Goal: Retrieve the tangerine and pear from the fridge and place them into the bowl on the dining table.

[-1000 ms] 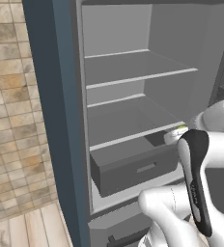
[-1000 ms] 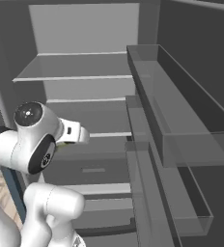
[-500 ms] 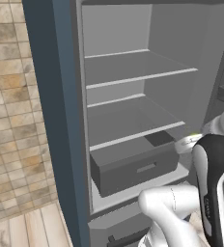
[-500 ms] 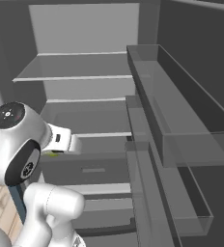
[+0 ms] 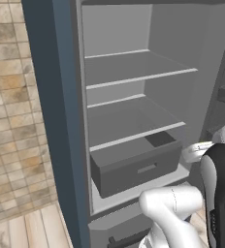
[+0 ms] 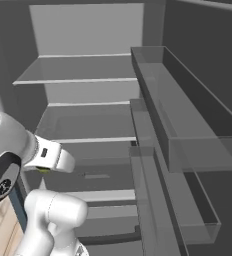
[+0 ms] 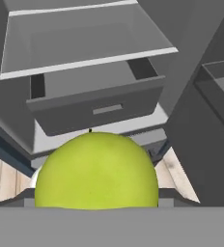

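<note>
The end effector [image 6: 44,169] grips the pear [image 7: 96,170] in front of the open fridge [image 5: 134,97].

A tan tile wall [image 5: 10,121] is standing left of the open cabinet, and pale wood flooring [image 5: 27,232] is running along below it.

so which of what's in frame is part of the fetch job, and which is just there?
Job:
- pear, yellow-green, right in front of the hand camera, apparently held in the fingers, outside the fridge
- fridge, door open, shelves bare

Just there:
- drawer under the lowest shelf, closed
- clear door bins
- tiled wall
- wood floor
</note>
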